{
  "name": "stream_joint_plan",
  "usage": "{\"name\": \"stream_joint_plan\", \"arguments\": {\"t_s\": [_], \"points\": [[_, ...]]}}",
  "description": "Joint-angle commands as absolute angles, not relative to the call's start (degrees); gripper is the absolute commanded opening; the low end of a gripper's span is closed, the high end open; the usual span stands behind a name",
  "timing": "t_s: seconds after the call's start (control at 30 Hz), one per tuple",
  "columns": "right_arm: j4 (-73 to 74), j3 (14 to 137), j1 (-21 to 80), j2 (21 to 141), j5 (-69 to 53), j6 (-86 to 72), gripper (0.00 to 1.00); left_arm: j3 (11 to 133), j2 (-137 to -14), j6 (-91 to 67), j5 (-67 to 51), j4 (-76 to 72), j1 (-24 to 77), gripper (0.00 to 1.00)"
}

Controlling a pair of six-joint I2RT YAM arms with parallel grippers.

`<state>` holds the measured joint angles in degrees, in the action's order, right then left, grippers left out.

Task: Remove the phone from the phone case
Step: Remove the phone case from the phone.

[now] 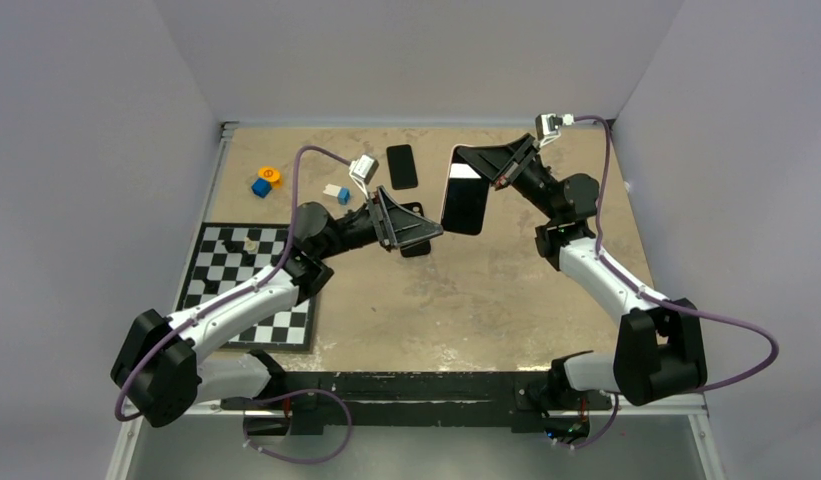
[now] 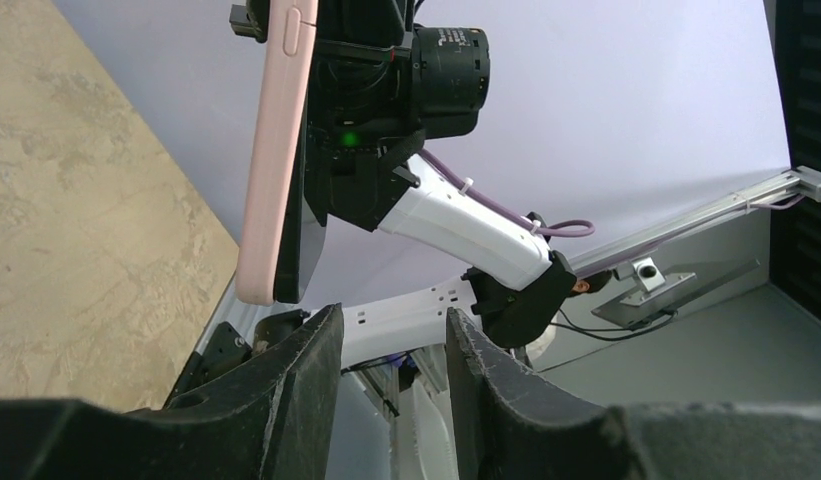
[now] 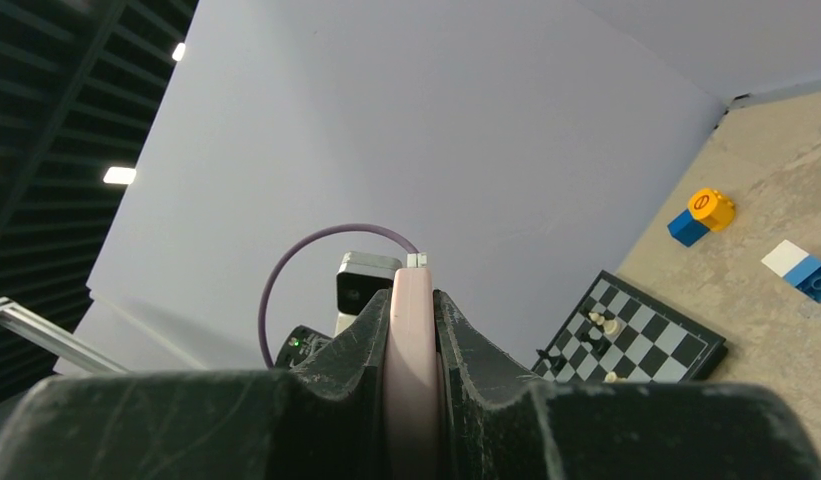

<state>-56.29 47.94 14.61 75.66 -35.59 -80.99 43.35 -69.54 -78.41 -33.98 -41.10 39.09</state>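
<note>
Phone case [image 2: 274, 150] clamped aloft in right tool [image 3: 413, 305], left tool [image 2: 391, 320] jaws apart, arm extended toward it

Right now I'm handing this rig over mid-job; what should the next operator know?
Right gripper: shut on the pink phone case, held raised off the table.
Left gripper: open and empty, close to the case's free end, not touching it.
Phone: apparently seated in the case.
Done: case picked up and presented to the left arm.
Left: take hold of the phone with the left gripper and pull it free.
Note: a separate black slab lies flat on the table, apart from both grippers.
</note>
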Motion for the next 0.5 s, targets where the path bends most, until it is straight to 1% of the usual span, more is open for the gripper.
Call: {"name": "stream_joint_plan", "arguments": {"t_s": [0.0,0.47], "points": [[-59.07,50.37,14.90,72.29,-35.42,-80.99,0.00,46.48,-69.56,-76.87,-32.46,-39.55,39.31,0.46],[-59.27,50.45,15.25,70.97,-35.42,-81.31,0.00,47.68,-72.29,-74.48,-31.21,-37.13,39.31,0.45]]}}
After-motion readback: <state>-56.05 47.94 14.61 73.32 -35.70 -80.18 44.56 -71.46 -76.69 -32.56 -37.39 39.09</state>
